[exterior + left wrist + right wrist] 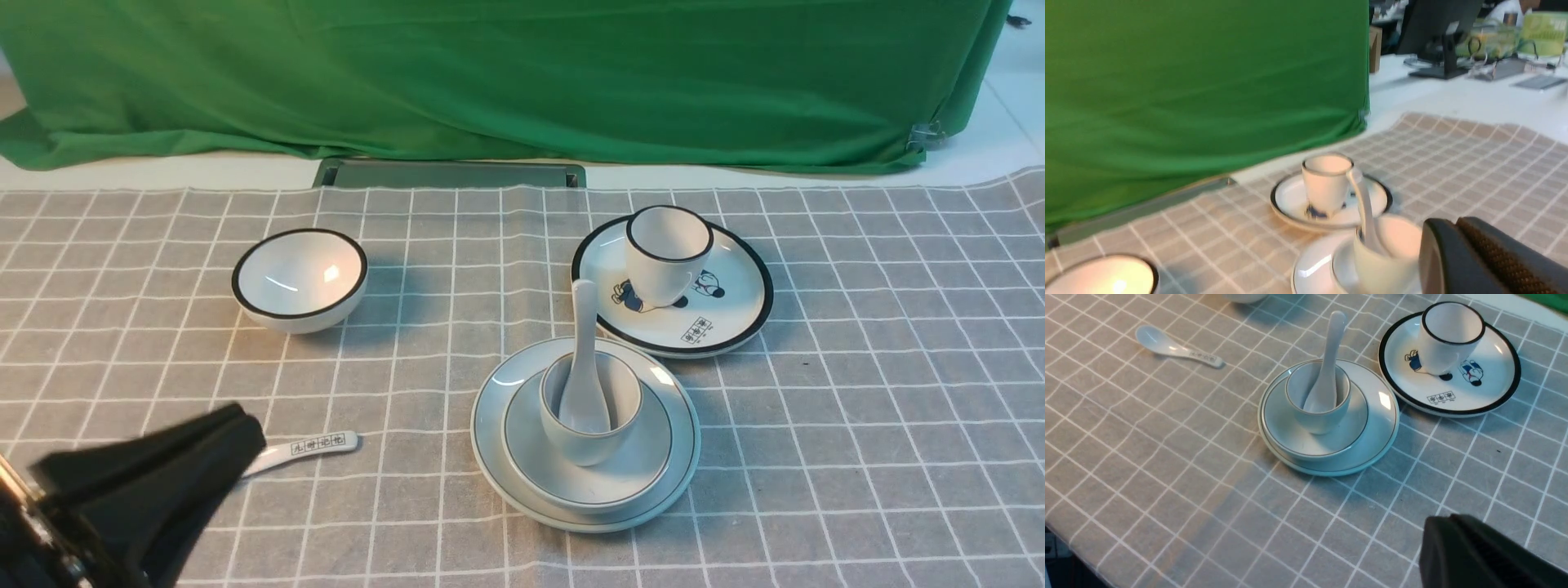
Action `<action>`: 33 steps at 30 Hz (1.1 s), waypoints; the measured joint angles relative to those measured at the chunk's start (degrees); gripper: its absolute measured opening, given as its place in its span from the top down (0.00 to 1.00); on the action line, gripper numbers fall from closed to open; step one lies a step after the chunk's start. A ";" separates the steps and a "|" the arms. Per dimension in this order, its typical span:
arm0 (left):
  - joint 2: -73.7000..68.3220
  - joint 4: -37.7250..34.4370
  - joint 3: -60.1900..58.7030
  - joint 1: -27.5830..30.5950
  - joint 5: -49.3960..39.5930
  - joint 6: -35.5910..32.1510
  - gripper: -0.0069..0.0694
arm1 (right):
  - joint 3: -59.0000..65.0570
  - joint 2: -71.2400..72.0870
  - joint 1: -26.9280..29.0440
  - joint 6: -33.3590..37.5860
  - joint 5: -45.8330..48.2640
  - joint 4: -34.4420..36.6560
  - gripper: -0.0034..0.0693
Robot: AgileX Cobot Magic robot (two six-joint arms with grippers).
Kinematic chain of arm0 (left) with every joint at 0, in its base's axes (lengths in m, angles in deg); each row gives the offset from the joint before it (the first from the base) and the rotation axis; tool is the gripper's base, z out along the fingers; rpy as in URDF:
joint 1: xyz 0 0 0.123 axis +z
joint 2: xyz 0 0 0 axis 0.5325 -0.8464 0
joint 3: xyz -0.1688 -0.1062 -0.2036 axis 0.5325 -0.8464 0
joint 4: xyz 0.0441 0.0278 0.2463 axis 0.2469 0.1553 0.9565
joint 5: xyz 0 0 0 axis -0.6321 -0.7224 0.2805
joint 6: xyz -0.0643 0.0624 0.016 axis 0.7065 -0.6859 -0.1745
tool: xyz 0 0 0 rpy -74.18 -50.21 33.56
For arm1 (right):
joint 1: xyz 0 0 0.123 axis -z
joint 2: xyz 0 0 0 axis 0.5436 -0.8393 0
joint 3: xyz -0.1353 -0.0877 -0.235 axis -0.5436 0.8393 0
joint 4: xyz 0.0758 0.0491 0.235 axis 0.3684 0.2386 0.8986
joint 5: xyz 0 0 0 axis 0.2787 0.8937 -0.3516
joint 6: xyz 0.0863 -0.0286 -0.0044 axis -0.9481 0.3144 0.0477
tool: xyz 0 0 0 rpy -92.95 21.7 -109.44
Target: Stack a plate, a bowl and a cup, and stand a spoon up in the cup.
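Note:
The pale grey-blue plate (pixel 490 425) lies on the checked cloth with the shallow bowl (pixel 645 461) on it and the small cup (pixel 589 441) in the bowl. The plain white spoon (pixel 583 343) stands in the cup, its handle leaning against the far rim. The same stack shows in the right wrist view: plate (pixel 1380 428), bowl (pixel 1290 433), cup (pixel 1323 418), spoon (pixel 1329 355). My left gripper (pixel 241 425) is shut and empty at the front left, well away from the stack. My right gripper (pixel 1443 522) is shut and empty, back from the stack.
A black-rimmed plate with cartoon figures (pixel 739 314) holds a black-rimmed white cup (pixel 665 257) just behind the stack. A deep white bowl with a black rim (pixel 298 278) stands at the back left. A spoon with printed characters (pixel 314 447) lies beside my left gripper.

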 joint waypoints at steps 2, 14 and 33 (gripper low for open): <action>0.00 0.00 -1.88 0.00 0.00 0.00 0.89 | 0.00 0.00 0.00 0.00 -0.24 0.00 0.89; 0.04 0.00 -8.86 0.00 -0.05 0.00 0.89 | 0.91 0.64 3.16 0.05 -2.37 -0.52 0.87; 0.04 0.00 -10.91 0.00 -0.28 0.00 0.89 | 54.71 33.40 42.84 13.03 -40.47 0.16 0.93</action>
